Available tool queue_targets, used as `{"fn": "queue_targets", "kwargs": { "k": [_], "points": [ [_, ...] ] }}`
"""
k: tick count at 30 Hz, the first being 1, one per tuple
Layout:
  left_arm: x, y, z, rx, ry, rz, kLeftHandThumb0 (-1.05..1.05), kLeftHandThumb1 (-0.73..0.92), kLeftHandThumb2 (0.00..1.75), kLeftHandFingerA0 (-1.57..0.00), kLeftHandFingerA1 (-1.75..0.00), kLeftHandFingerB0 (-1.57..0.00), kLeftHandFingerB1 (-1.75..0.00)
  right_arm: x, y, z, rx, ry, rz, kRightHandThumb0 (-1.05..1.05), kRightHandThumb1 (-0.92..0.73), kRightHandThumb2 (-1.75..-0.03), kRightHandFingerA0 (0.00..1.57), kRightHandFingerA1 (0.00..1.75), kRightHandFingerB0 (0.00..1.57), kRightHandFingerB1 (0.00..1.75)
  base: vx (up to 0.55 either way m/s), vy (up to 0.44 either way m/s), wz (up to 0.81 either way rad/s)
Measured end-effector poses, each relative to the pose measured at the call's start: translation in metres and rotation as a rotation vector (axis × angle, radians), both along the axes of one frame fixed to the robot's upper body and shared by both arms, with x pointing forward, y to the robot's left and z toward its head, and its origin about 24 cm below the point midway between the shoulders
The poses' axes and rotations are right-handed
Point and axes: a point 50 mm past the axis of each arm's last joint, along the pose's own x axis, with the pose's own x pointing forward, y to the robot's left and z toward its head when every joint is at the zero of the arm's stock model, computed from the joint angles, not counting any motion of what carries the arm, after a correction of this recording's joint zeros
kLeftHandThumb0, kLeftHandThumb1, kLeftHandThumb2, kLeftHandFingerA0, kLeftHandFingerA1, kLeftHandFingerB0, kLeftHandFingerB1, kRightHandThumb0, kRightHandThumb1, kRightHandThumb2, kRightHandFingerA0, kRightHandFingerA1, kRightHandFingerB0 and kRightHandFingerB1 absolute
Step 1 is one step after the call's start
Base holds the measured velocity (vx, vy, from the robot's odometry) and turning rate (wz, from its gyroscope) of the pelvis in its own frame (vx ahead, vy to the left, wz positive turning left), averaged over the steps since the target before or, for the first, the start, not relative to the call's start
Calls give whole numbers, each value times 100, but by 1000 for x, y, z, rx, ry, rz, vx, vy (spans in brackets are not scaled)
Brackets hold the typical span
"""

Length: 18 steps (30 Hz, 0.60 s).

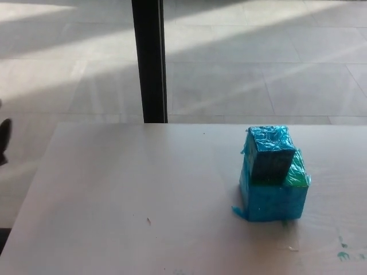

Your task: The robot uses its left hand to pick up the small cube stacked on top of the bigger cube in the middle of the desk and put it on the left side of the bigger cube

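At the far left edge of the head view, a sliver of the robot's left hand (4,139) shows as a dark, rounded shape against the sunlit floor, beyond the desk's left edge and well apart from the cubes; too little of it is visible to tell whether its fingers are spread or closed. The right hand does not appear.

A black vertical post (148,60) rises behind the desk's far edge, left of centre, against large pale floor tiles (258,69) crossed by bands of light and shadow.

The desk (132,189) is a smooth, pale, matte surface with a small dark fleck near its front and a few green smudges (344,255) at the near right corner.

Right of centre, the small cube (268,153) sits on top of the bigger cube (273,197), set toward that cube's left and near side. Both are wrapped in glossy, crinkled blue film; the small cube's top is wrinkled and its near face looks darker. The exposed top of the bigger cube, to the right of the small one, is green. A loose flap of film juts out at the bigger cube's near left corner, lying on the desk.
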Motion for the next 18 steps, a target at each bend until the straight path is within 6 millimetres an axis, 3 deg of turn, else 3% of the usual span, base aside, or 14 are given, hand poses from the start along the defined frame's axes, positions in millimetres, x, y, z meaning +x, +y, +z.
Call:
{"fn": "queue_targets", "kwargs": {
  "k": [1, 2, 5, 6, 7, 8, 9, 12, 13, 16, 17, 18],
  "points": [
    [5, -9, 3, 14, -3, -29, -89, 64, 106, -3, -52, -8, -36, 0, 0, 0, -2, 1, 3, -48, -55, -90, 49, 66, 38, 55, 0, 0, 0],
    [11, -24, 9, 38, -12, -76, -90, 65, 108, -12, -57, 0, -37, -1, -1, 0, -2, 2, 0, -44, -69, -60, 52, 58, 43, 42, 0, 0, 0],
    [20, -59, 25, 86, -44, -182, -87, 64, 107, -4, -43, -8, -36, -1, -1, 0, -2, 1, -3, -45, -70, -61, 52, 57, 44, 42, 0, 0, 0],
    [22, -70, 28, 99, -49, -211, -88, 84, 66, -6, -44, -11, -31, -1, -1, 0, -2, 2, -3, -44, -70, -61, 52, 56, 42, 41, 0, 0, 0],
    [25, -84, 31, 115, -51, -249, -93, 68, 107, 0, -44, -14, -36, -1, -1, 0, -2, 1, -2, -49, -54, -89, 48, 65, 37, 54, 0, 0, 0],
    [26, -95, 32, 127, -50, -276, -86, 83, 66, -5, -45, -11, -31, -1, -2, 0, -2, 2, -3, -49, -56, -90, 49, 65, 37, 54, 0, 0, 0],
    [28, -108, 33, 140, -45, -310, -89, 66, 106, 0, -37, -10, -32, -1, -1, 0, -2, 2, -2, -47, -70, -61, 51, 59, 43, 42, 0, 0, 0],
    [32, -144, 29, 172, -23, -397, -94, 66, 105, 0, -30, -3, -29, -2, -2, 0, 2, 9, 2, -48, -71, -61, 52, 59, 43, 41, 0, 0, 0],
    [34, -153, 26, 180, -11, -418, -91, 64, 105, -3, -32, -11, -32, -2, -2, 1, 2, 8, 6, -46, -72, -61, 50, 59, 41, 41, 0, 0, 0],
    [37, -174, 21, 207, 16, -459, -95, 66, 106, 0, -29, -4, -29, -1, -3, 2, -2, 7, 13, -46, -71, -61, 51, 59, 43, 41, 0, 0, 0],
    [38, -179, 20, 216, 20, -468, -92, 82, 64, 0, -34, -5, -33, -1, -4, 3, -3, 6, 14, -42, -71, -61, 51, 58, 43, 41, 0, 0, 0],
    [39, -183, 21, 221, 23, -472, -92, 82, 64, 0, -34, -5, -33, -1, -4, 3, -3, 6, 14, -42, -71, -61, 51, 58, 43, 41, 0, 0, 0]
  ]
}}
